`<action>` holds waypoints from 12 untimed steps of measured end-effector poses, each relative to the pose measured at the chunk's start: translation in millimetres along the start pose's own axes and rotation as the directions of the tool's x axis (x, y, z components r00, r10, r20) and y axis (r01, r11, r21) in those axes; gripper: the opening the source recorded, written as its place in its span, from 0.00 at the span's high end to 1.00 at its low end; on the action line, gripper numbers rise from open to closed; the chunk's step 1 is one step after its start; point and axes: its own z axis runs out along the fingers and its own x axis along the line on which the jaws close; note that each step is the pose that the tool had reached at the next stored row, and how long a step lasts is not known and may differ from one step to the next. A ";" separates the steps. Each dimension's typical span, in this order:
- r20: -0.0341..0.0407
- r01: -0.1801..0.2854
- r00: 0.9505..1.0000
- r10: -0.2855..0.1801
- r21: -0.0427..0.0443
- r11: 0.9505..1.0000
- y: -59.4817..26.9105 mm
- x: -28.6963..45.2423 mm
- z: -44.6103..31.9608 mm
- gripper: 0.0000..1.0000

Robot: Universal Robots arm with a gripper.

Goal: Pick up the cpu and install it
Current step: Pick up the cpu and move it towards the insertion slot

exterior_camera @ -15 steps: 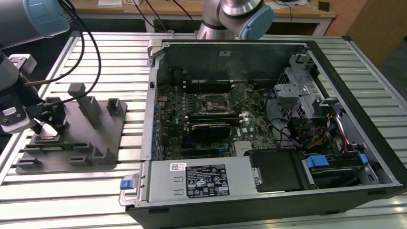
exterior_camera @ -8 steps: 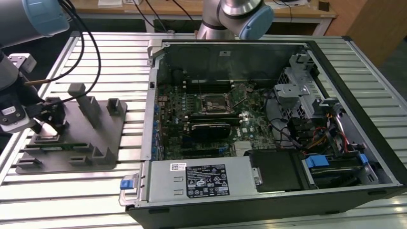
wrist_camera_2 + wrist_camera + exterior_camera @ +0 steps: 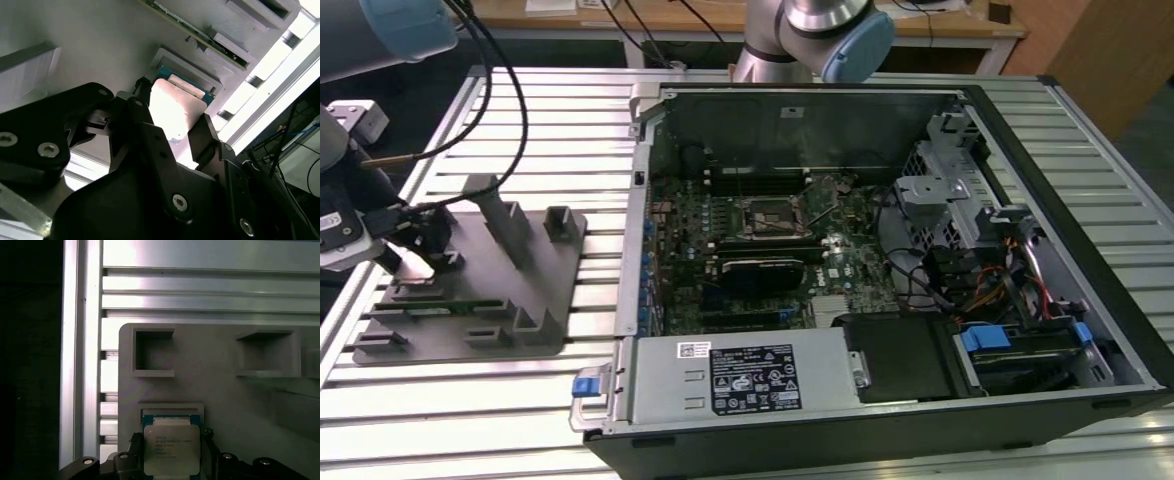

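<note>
— Where's the arm [image 3: 336, 170]?
— Far over on the exterior view's left, down over the grey plastic holder [image 3: 534, 300] that lies on the slatted aluminium worktop [image 3: 480, 400].
— And the jaws?
— Narrowed right in on the cpu [image 3: 171, 452]. In both wrist views a black finger [image 3: 145, 117] presses at each of two opposite edges.
— So where's the cpu itself?
— Seated in a shallow recess of the holder, silvery top facing up.
— And further right?
— The open computer case [image 3: 801, 115] lies on its side, with the motherboard [image 3: 700, 225] exposed. Its silvery socket frame [image 3: 767, 213] is well apart from the cpu, and the power supply [image 3: 734, 375] sits along the near edge.
</note>
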 end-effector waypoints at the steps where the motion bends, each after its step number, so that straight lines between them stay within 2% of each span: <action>1: 0.000 0.000 1.000 0.000 0.000 1.000 0.1 0.0 -1.5 0.45; 12: 0.000 0.000 1.000 0.000 0.000 1.000 0.7 -0.5 -20.0 0.45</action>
